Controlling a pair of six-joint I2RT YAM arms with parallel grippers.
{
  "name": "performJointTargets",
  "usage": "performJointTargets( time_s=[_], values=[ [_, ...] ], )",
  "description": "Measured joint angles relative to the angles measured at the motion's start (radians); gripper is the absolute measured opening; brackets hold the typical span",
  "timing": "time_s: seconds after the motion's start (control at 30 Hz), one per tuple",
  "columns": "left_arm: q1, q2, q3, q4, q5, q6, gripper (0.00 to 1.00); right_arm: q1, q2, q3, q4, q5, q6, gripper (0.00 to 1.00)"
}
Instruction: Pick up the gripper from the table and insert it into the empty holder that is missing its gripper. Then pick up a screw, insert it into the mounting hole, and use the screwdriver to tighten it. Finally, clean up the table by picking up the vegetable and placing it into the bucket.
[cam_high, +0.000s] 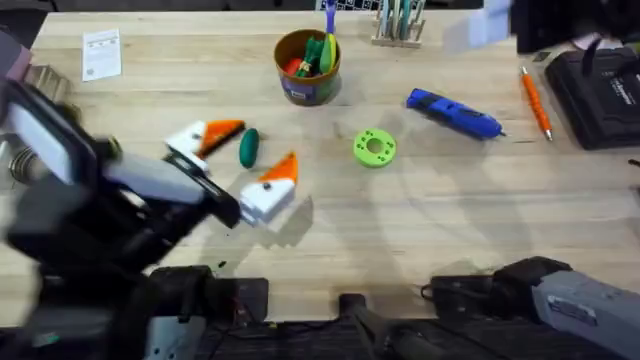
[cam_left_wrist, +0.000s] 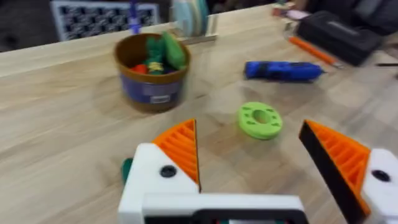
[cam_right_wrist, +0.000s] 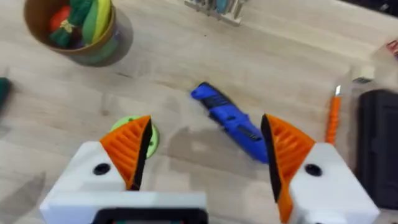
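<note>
The left gripper (cam_left_wrist: 258, 152) has its white fingers with orange ribbed pads spread wide apart and holding nothing, and from overhead the vegetable (cam_high: 248, 147) lies on the table (cam_high: 420, 230) between those two fingers, though how far below them cannot be told. Ahead of that gripper stands the bucket (cam_high: 308, 88), toys already inside, the print on its purple label too blurred to read; the lime-green disc (cam_high: 375, 147) sits ahead of the gripper's open fingers. The right gripper (cam_right_wrist: 208, 155) is also spread and empty, the blue screwdriver (cam_right_wrist: 230, 121) lying ahead between its pads.
</note>
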Motion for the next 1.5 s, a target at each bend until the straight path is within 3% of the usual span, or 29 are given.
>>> performJointTargets(
  time_s=[0.27,0.47,0.6,0.8,1.0,1.2,1.4,1.47,1.5],
  values=[
    [0.000,0.444,0.486,-0.371,-0.256,0.073,0.985,0.023,-0.272,-0.354,0.049,-0.018,0.112,0.977],
    [0.000,0.729,0.671,-0.437,-0.338,0.087,0.987,0.023,-0.462,-0.479,0.043,-0.018,0.163,0.978],
    [0.000,0.843,0.731,-0.481,-0.408,0.086,0.986,0.023,-0.530,-0.504,0.038,-0.018,0.178,0.978],
    [-0.008,1.043,0.788,-0.570,-0.539,0.047,0.987,0.023,-0.537,-0.512,0.001,-0.018,0.184,0.979],
    [-0.057,1.277,0.788,-0.531,-0.644,-0.015,0.985,0.023,-0.537,-0.513,0.002,-0.018,0.184,0.980],
    [-0.120,1.444,0.788,-0.465,-0.677,-0.029,0.985,0.023,-0.537,-0.513,0.002,-0.018,0.184,0.978],
    [-0.142,1.546,0.788,-0.443,-0.681,-0.031,0.988,0.023,-0.537,-0.513,0.002,-0.018,0.184,0.978],
    [-0.142,1.562,0.788,-0.444,-0.679,-0.035,0.916,0.023,-0.537,-0.513,0.002,-0.018,0.184,0.979],
    [-0.141,1.564,0.791,-0.445,-0.675,-0.041,0.538,0.023,-0.537,-0.513,0.002,-0.018,0.184,0.979]
  ],
)
